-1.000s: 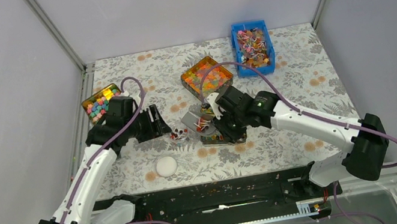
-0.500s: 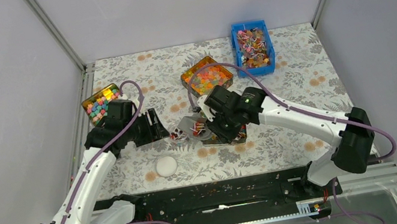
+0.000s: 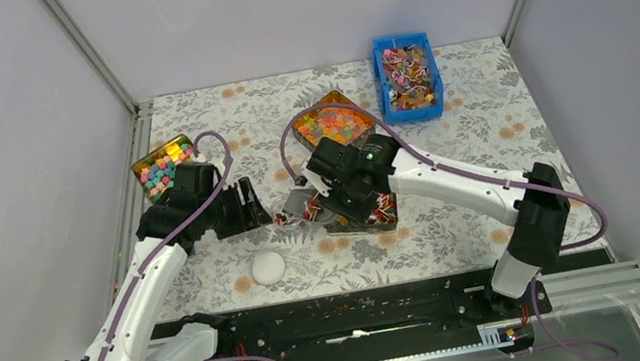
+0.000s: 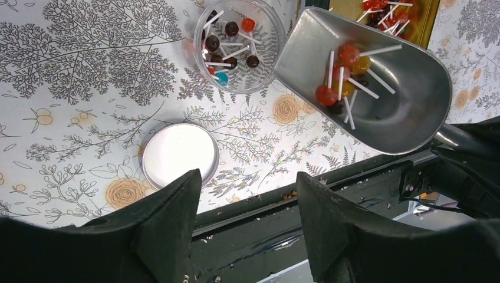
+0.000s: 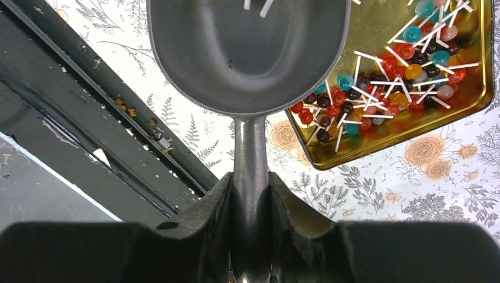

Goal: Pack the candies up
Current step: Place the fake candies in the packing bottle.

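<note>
**Task status.** The left arm (image 3: 151,277) hovers over the near part of the surface (image 4: 88,71). The left jaws stand wide apart and hold nothing. Below them a round white lid (image 4: 180,154) lies flat on the surface, apart from its container. Just beyond the lid stands a small clear dish (image 4: 262,73), uncovered. It holds roughly ten candies (image 4: 231,28), which do not yet cover its bottom.

To the right, a metal scoop (image 4: 401,100) carries a further small load of candies, with its lip at the dish rim. Whether lip and rim touch cannot be told. The right jaws are clamped narrowly on the scoop handle (image 5: 250,153). Right of the scoop, a gold tin (image 5: 413,131) holds the bulk supply, still well stocked.

Judged from this, packing is partly done. The scoop load remains to be tipped in, further loads may follow, and the lid remains to be fitted.

**Materials and shapes.**
- Surface: flat cloth printed with grey foliage and orange flowers.
- Lid: smooth, matte white disc with a thin rim.
- Dish: transparent, round, shallow, thin-walled. The print shows through it.
- Candies: small glossy balls in red, orange, blue and dark brown, each on a thin pale stick. They are likely to tangle and roll.
- Scoop: dull grey metal with a deep rounded bowl, an open flat lip and a slim round handle.
- Tin: rectangular, shiny gold interior, low walls.
</note>
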You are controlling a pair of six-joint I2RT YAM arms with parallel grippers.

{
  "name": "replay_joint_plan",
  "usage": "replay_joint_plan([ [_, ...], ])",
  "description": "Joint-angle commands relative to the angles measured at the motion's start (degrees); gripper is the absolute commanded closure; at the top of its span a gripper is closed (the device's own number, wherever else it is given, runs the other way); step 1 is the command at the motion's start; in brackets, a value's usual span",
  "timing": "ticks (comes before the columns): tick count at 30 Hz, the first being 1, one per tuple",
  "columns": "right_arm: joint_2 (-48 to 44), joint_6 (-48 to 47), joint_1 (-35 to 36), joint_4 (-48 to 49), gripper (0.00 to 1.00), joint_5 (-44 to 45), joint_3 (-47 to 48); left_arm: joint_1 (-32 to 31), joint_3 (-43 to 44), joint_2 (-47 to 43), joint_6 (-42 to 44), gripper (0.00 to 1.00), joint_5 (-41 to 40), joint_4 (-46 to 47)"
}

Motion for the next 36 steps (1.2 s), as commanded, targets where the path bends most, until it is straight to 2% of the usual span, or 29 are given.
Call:
replay_joint_plan([
  [1,1.8,-1.5,0.7,-2.2,1.0,2.8,4.5,0.3,0.0,-1.5,1.3,0.39,-1.0,0.0],
  [18,10.8,-4.1,1.3,-11.0,1.0,6.4,13.2,0.4,-1.2,-0.5,2.4,0.38,-0.1,-1.2],
  [36,14.5,-6.5,3.0,-15.9,1.0,10.5,18.2,0.4,-1.9,1.3,3.1,0.38,-0.6,-0.3],
])
